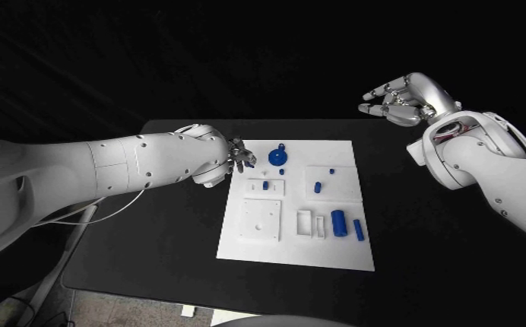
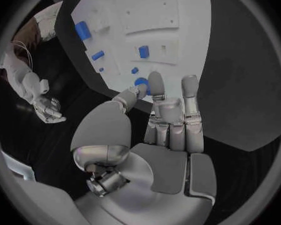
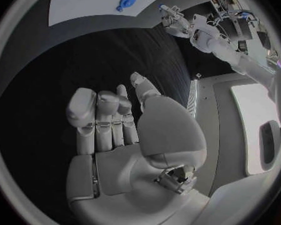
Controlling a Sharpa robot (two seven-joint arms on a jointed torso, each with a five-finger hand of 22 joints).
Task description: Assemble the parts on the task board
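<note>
Board (image 1: 247, 247): white rectangular plate lying flat at the middle of the black desk (image 1: 427, 243), long side running away from the robot.

Parts on it, head view:
- round blue disc (image 1: 277, 157) with a small knob, at the far edge, left of centre;
- tiny blue piece (image 1: 282, 172) just nearer than the disc;
- small blue peg (image 1: 265, 185) standing in a raised white square block on the left half;
- small blue piece (image 1: 318, 187) on the right half, within a faint square outline;
- blue cylinder (image 1: 340, 223) lying toward the near right, beside two narrow white slots;
- slim blue bar (image 1: 359, 230) just right of the cylinder, near the right edge;
- large white square plate (image 1: 263, 219) with small holes, near left.

Left robot hand (image 1: 220, 161): over the desk at the board's far left corner, close to the disc. Wrist view: fingers (image 2: 190, 100) extended, thumb tip by the disc (image 2: 142, 83); contact cannot be told. Holding a small blue piece.

Right robot hand (image 1: 404, 100): raised well apart from the board, beyond the far right corner of the desk. Fingers loosely bent, apart, holding nothing; palm (image 3: 125, 150) bare in wrist view.
</note>
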